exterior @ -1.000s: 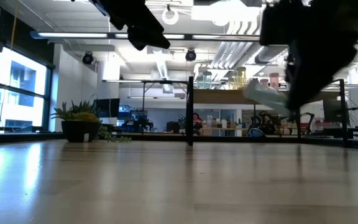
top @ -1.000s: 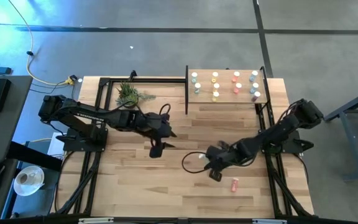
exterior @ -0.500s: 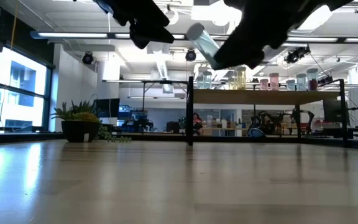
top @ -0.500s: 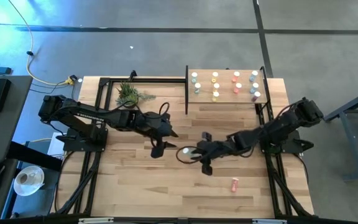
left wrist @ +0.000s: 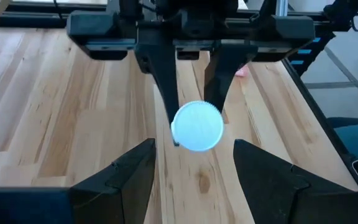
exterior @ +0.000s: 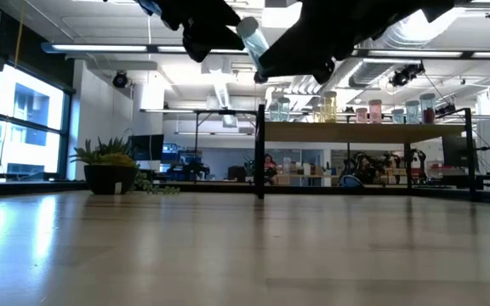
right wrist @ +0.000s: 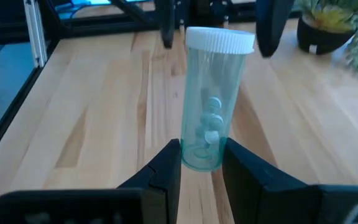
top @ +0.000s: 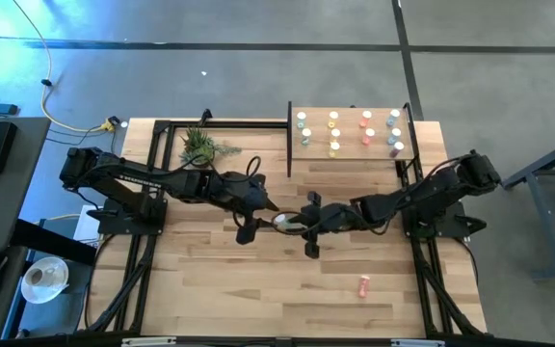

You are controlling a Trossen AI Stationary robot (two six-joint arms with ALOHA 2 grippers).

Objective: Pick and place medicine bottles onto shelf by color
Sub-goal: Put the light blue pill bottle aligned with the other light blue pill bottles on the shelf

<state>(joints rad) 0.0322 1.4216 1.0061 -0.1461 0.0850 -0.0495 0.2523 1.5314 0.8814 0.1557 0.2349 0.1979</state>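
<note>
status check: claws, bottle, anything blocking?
Right claw shut on teal bottle, held above mid-table. Left claw open, facing the bottle's cap, not gripping. One orange-red bottle lying on table. Nothing blocking the shelf.

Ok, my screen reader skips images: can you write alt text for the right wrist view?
The right gripper is shut on a teal medicine bottle with a white cap, holding it above the wooden table. The left gripper's open fingers wait just beyond it.

Teal bottle (right wrist: 211, 112) with white cap held aloft, pink bottle (top: 363, 286) lying on tabletop, 10 bottles on shelf (top: 350, 152)
</note>
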